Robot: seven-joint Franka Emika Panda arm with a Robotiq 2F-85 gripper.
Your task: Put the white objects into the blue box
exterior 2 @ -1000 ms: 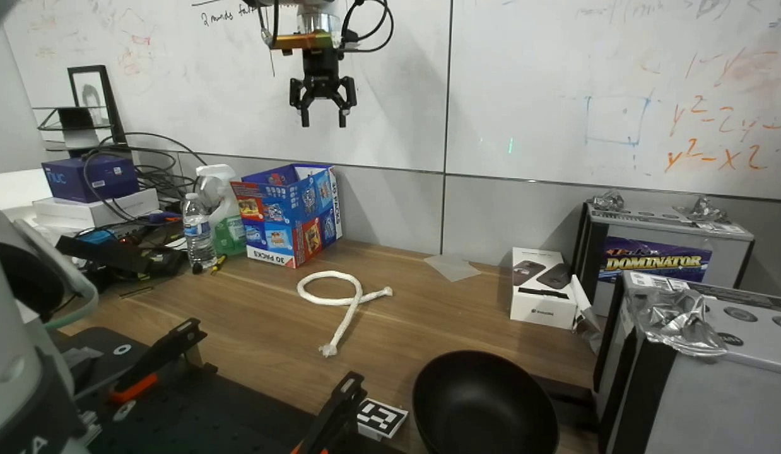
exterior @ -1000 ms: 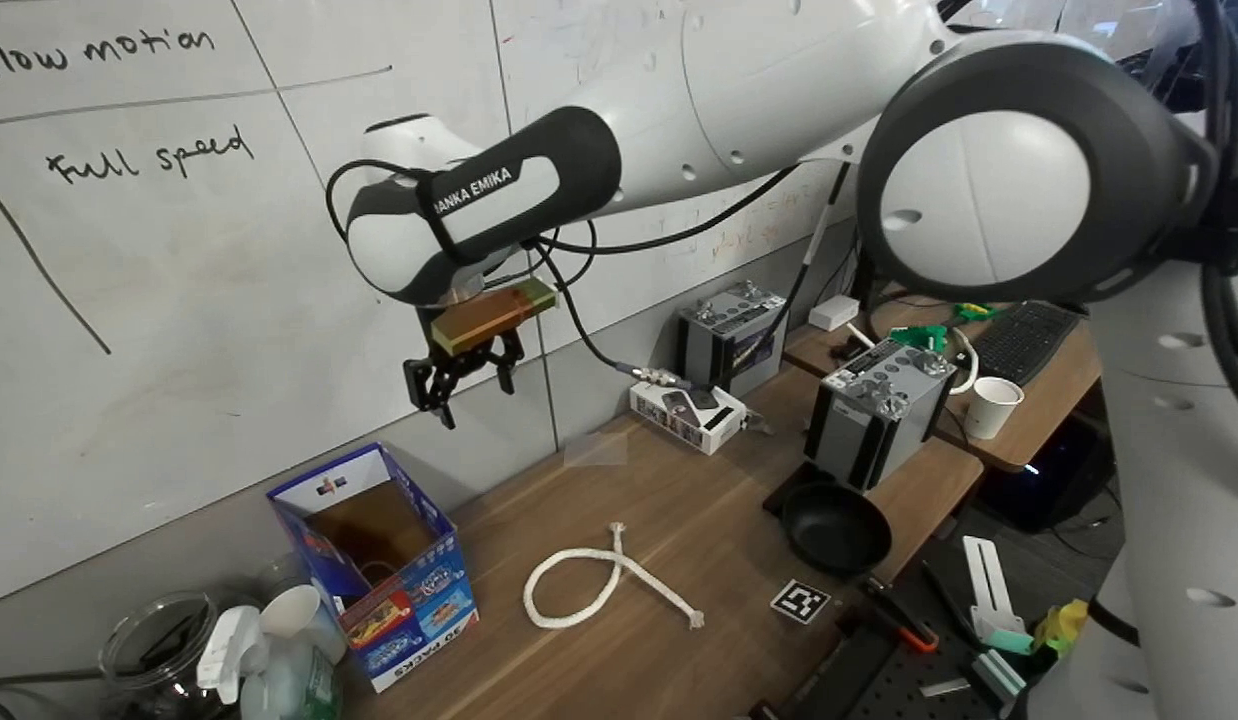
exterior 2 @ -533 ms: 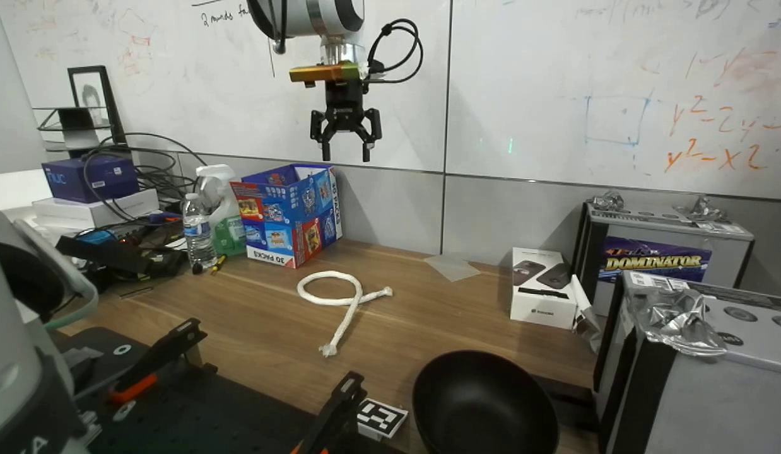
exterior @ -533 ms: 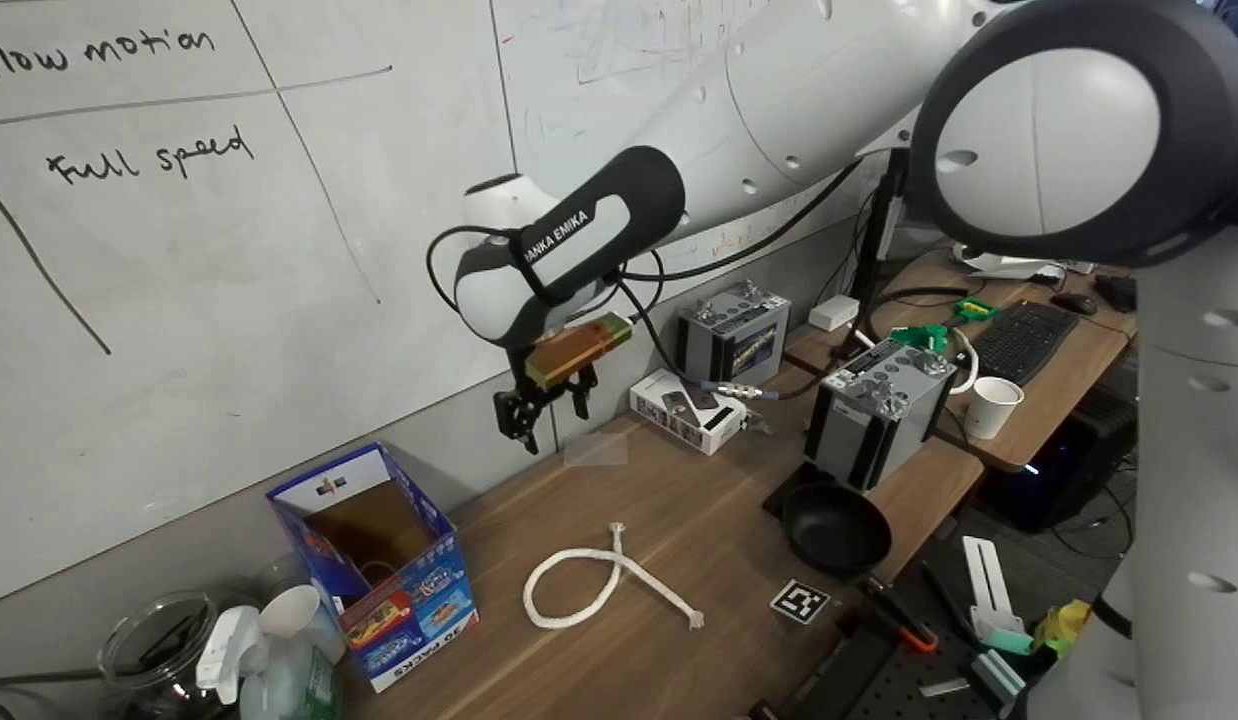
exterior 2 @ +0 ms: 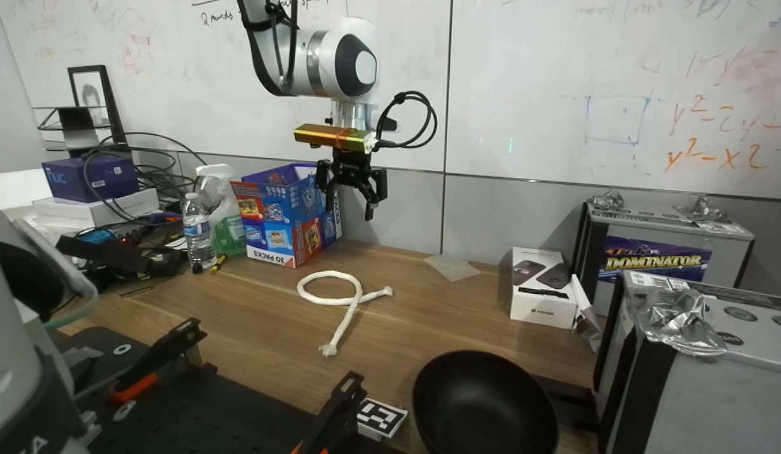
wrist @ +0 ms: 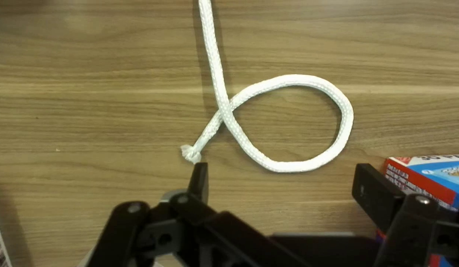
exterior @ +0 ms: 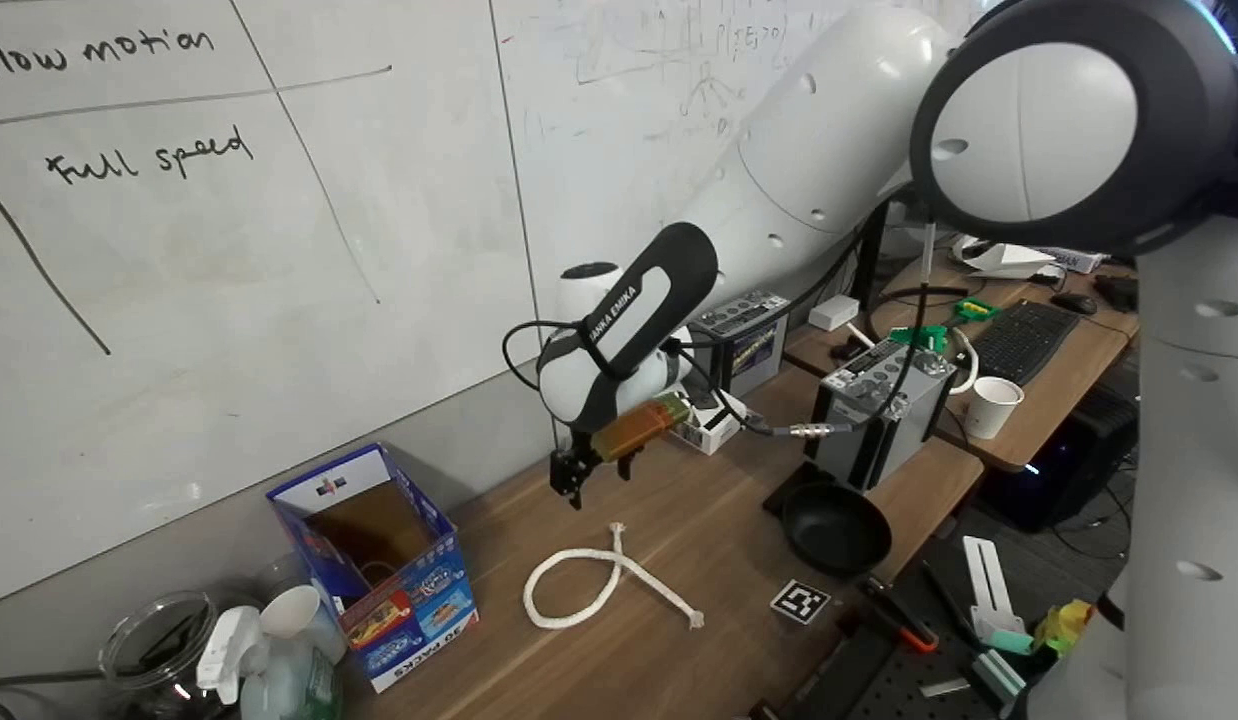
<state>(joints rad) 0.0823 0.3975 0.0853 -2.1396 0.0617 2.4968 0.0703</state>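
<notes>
Nearest in the wrist view, the pincer (wrist: pixel 281 178): spread wide at the fingers, gripping nothing. Hangs above the table (exterior: pixel 579 680) in both exterior views, apart from everything below.

Just beyond, on that table, a white cord (wrist: pixel 225 111). Lies in one loose loop, crossed over itself, with a short frayed tail and a longer tail running out at the top of the wrist view. Should be light and soft, judging by the braid: limp enough to droop on either side of a hold, yet springy enough to keep a round bend. Probably not fragile, and hardly slippery, given the woven skin (a guess from texture alone). Thin and low, so probably in need of a deep reach, almost down to the table, before closing. Best taken at the crossing, with two strands to bite on and less to trail, or else across the plain side of the loop; worst at the frayed tips, likely to slide or shed.

Farther off, just beside the loop but not touching, the blue box (exterior: pixel 419 600), upright and uncovered at the top, brown within and too dim low down to read any contents. Calls for a generous lift, most likely, so as to bring dangling tails over the rim before letting go.
</notes>
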